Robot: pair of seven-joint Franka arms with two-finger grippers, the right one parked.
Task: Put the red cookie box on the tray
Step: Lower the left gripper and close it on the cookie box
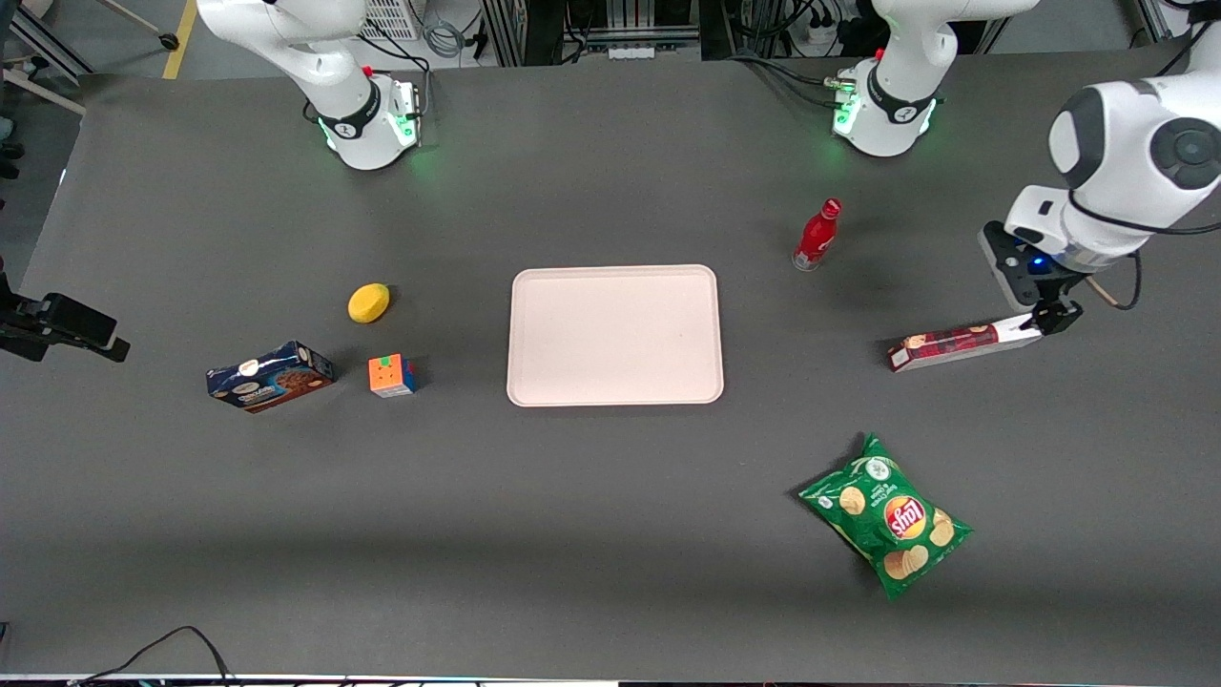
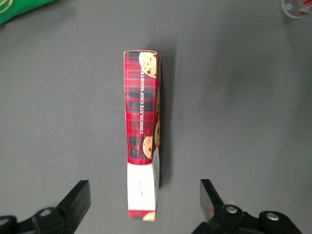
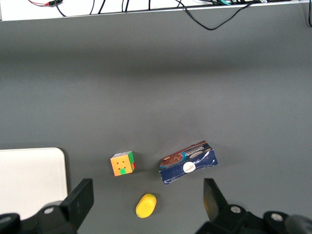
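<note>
Gripper: the gripper (image 1: 1047,320) hangs over the white end of the red cookie box (image 1: 962,346), fingers (image 2: 77,199) spread apart on either side of it.
Red cookie box: lies flat on the tabletop (image 1: 610,534), toward the working arm's end.
Tray: the tray (image 1: 615,335) sits mid-table, well apart from the box.

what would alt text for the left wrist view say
A long red cookie box with a white end lies flat on the dark table, its white end between the open fingers of the gripper, which do not touch it. A green chip bag and a bottle's base show at the edges.
</note>
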